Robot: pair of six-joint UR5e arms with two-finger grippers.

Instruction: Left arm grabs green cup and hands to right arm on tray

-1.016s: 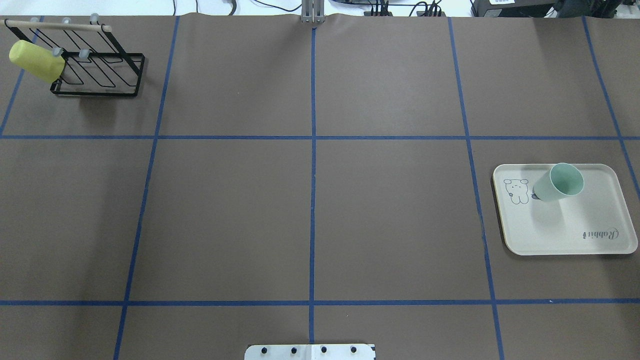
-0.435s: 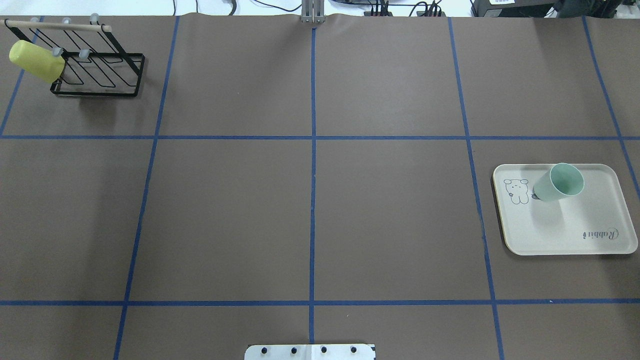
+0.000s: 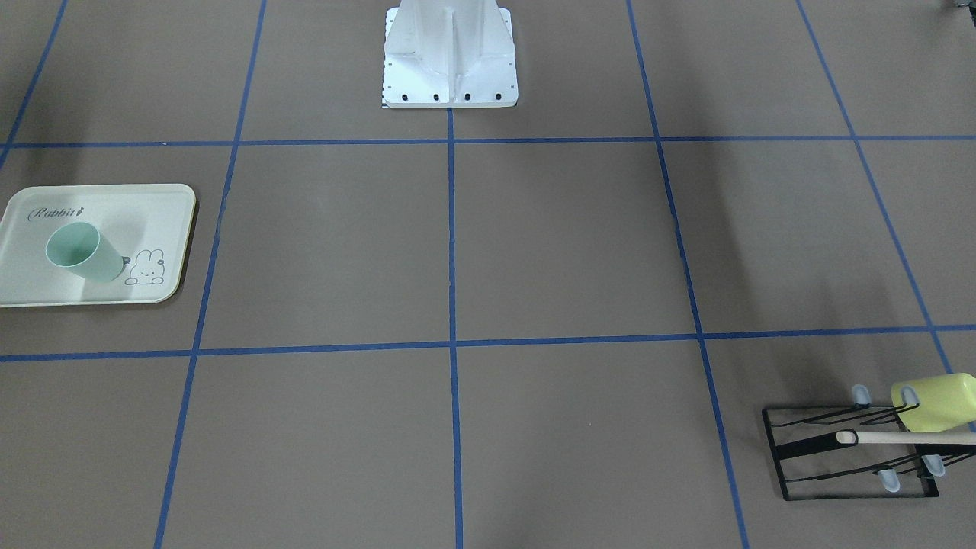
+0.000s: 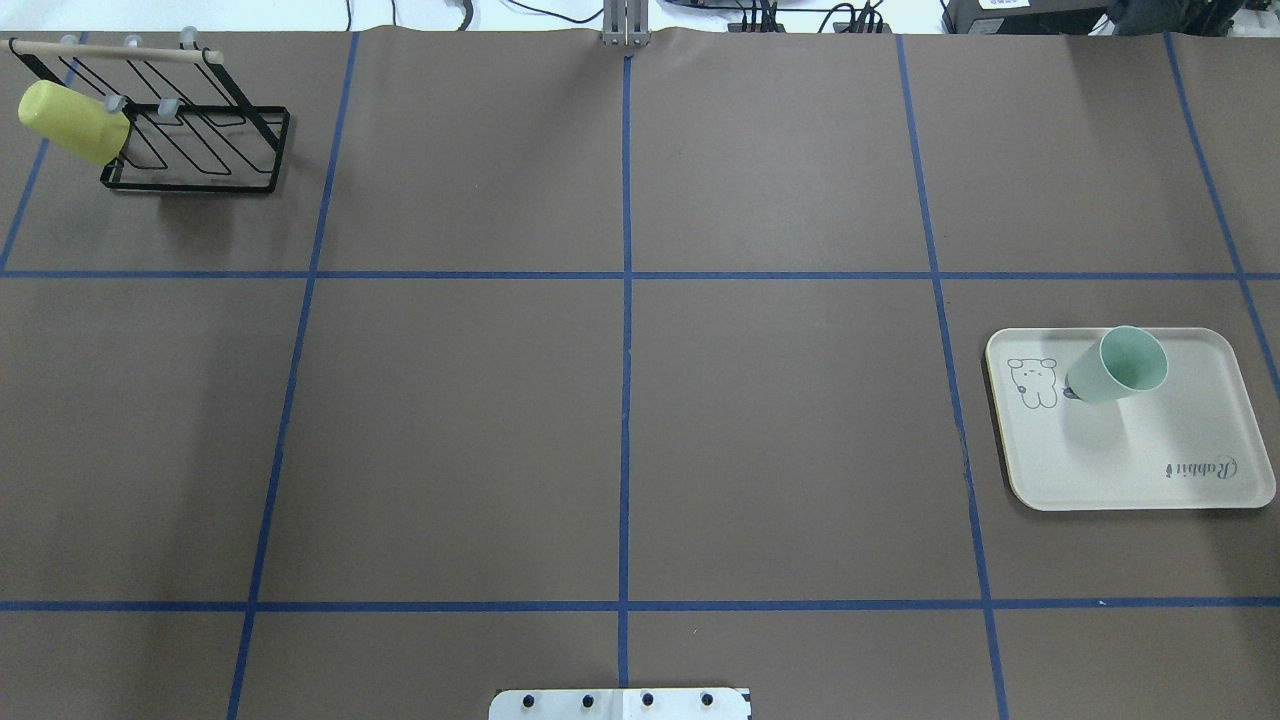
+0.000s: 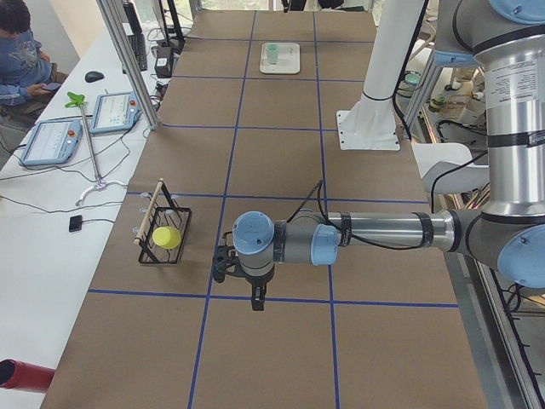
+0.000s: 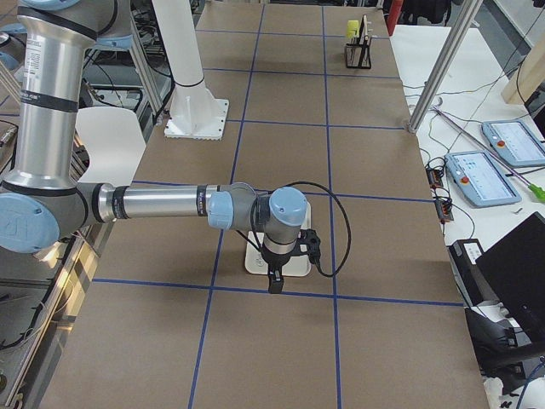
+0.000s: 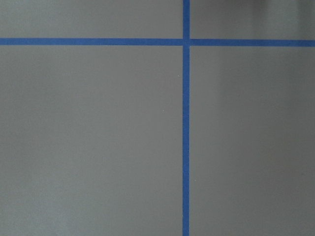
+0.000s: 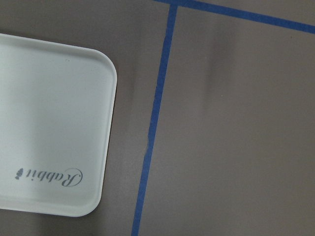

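Showing the closing stage of the hand-over, as judged from the layout. The green cup [image 4: 1118,366] stands mouth up on the tray [image 4: 1180,440], just beside the bunny drawing, with nothing touching it. The tray lies on the robot's right side of the table.

The left arm [image 5: 383,230] reaches over the left half of the table. The left gripper [image 5: 255,300] hangs above bare brown paper, well apart from the cup. The right arm [image 6: 162,204] holds the right gripper [image 6: 274,281] above the tray's near edge. Its wrist camera sees only a bare corner of the tray.

Both grippers appear only in the side views, so whether their jaws are spread or pressed together cannot be told. Neither visibly carries anything.

A yellow-green cup [image 4: 70,122] hangs on the wire rack [image 4: 200,150] at the far left, outside the task.

Delivery appears complete. The next move probably calls for no grasp, only a clean retreat that does not brush the cup.
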